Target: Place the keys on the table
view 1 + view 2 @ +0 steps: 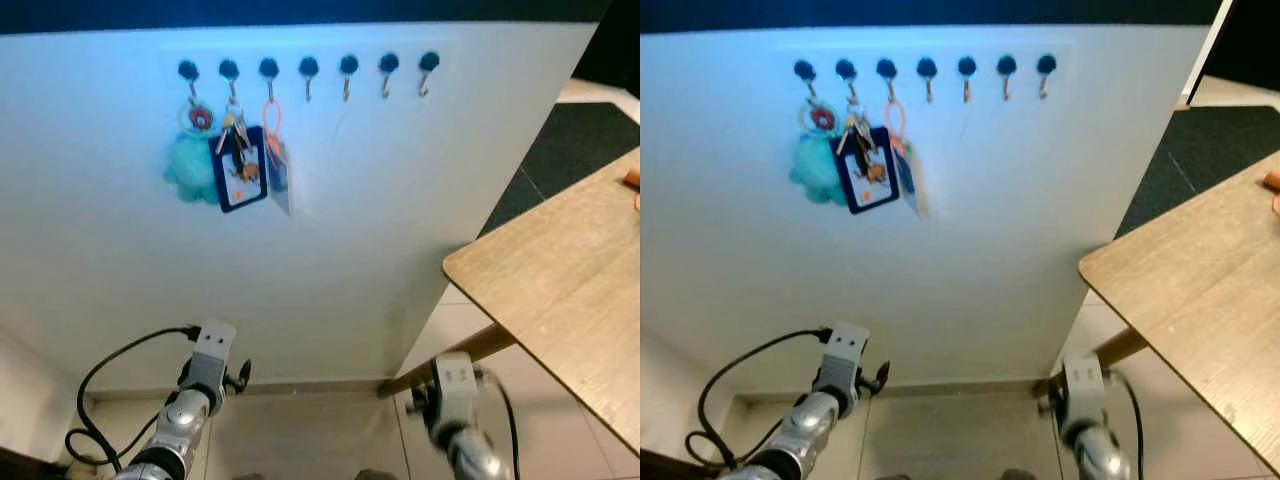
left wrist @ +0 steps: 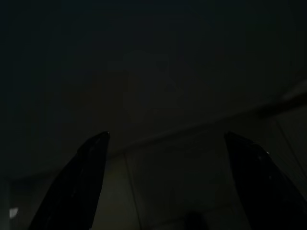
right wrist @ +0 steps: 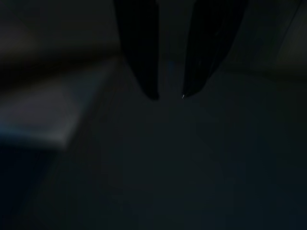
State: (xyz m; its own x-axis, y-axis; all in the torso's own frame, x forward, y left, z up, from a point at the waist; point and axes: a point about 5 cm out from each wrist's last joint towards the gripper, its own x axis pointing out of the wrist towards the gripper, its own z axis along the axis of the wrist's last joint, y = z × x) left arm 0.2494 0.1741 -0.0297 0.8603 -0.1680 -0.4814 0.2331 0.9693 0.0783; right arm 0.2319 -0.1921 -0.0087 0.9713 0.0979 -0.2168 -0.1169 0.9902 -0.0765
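Wooden table (image 1: 560,280) sits off to the right, well above both grippers. Keys (image 1: 238,150) hang on the white wall's hook row (image 1: 308,68), high above and far from either jaw. Left gripper (image 2: 165,143) hangs low with fingers spread wide; right gripper (image 3: 169,95) hangs low too, fingertips nearly together.

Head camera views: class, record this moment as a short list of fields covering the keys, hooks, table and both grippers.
keys: bunch with dark blue card holder, hanging on white wall, second hook from left
neighbours: teal plush charm; orange-looped tag
hooks: row of seven black-knobbed hooks, four bare
table: light wooden table, at right
left gripper: open, low
right gripper: fingers near together, low
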